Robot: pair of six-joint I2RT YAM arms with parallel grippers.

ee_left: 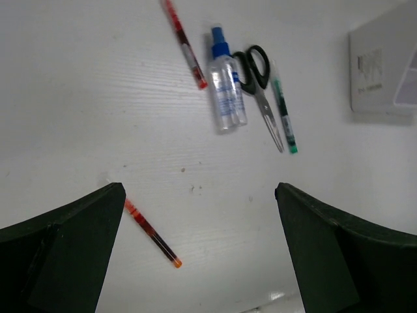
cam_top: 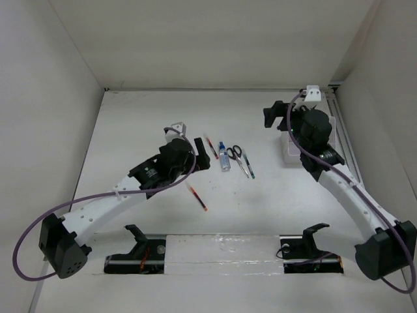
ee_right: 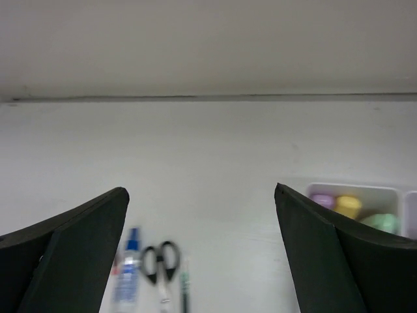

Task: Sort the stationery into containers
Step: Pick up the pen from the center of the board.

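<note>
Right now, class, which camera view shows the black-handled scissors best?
The left wrist view: the scissors lie large and sharp, with handles and closed blades fully visible. The top external view shows them whole but tiny. The right wrist view catches them blurred at its bottom edge.

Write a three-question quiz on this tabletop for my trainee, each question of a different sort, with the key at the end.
1. True or false: the scissors lie between the blue-capped bottle and the green pen.
2. How many red pens lie loose on the table? A one, B two, C three.
3. Fill in: in the right wrist view, the organizer compartment holds pastel ______.
Key: 1 true; 2 B; 3 chunky pieces.
</note>
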